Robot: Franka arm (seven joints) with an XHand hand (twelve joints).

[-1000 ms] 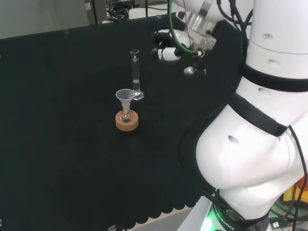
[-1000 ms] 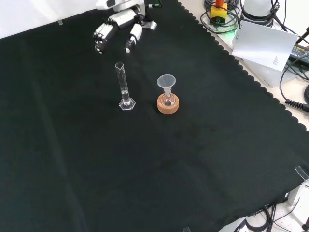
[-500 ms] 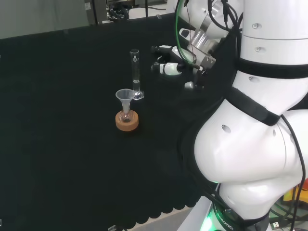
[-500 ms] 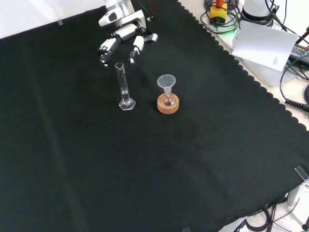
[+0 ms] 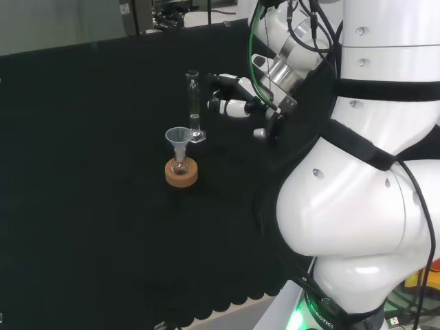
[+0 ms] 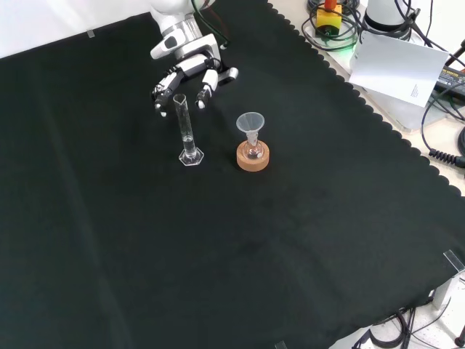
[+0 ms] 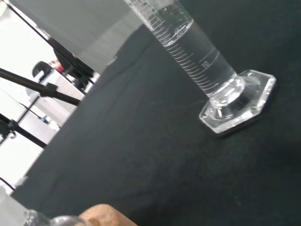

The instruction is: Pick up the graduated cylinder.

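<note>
Hand (image 6: 190, 73) open, fingers relaxed, now advanced to just beside upright graduated cylinder (image 6: 185, 131), not touching, nearer than before.

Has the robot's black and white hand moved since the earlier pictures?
Yes. In the front view the black and white hand has come down toward the clear glass graduated cylinder, which stands unmoved; its fingers now flank the cylinder's top.
</note>
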